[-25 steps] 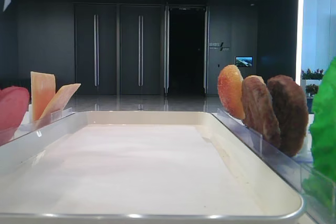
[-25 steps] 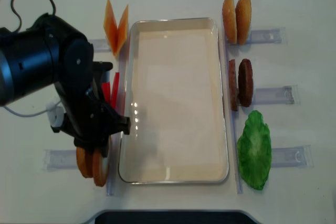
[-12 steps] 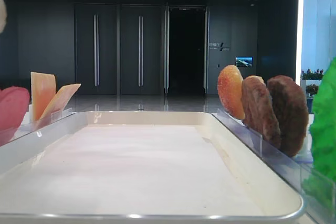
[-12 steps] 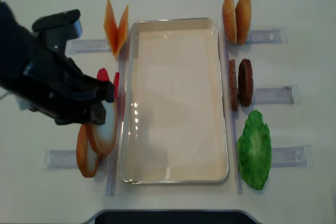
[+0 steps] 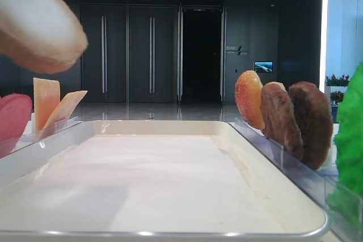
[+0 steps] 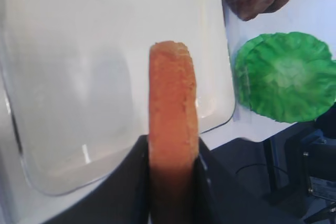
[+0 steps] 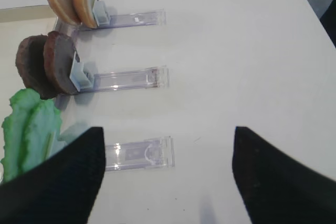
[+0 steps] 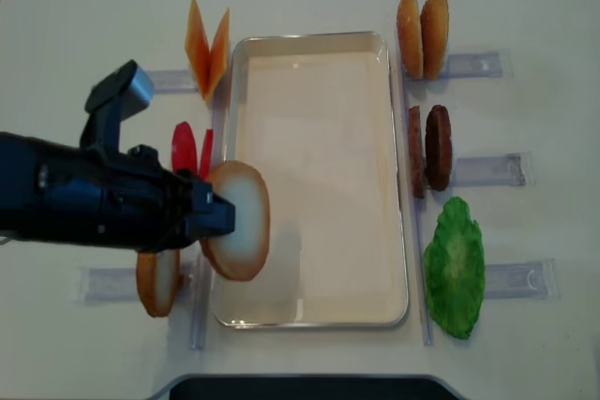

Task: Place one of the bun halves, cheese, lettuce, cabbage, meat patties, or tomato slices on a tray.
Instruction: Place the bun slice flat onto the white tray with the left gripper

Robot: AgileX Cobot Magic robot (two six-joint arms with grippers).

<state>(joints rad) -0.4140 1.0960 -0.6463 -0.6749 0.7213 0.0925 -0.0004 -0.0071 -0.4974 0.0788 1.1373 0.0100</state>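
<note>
Over the left rim of the large shallow cream-white tray (image 8: 319,175), I have the left end effector (image 8: 217,217) clamped on a round golden-brown bun half (image 8: 237,220), its pale toasted face turned up toward the overhead camera. It hangs tilted, clear of the paper lining, partly above the tray's near-left area. This looks like the carry step: the bun is lifted and arriving, not yet set down. Next I would judge it needs moving a little further inward, lowering until the bun rests flat on the lining, then opening the jaws. The second golden-brown bun half (image 8: 157,282) stands in its clear holder on the white worktop (image 8: 525,7). The right end effector (image 7: 168,171) waits spread wide and holding nothing beside the green lettuce.
</note>
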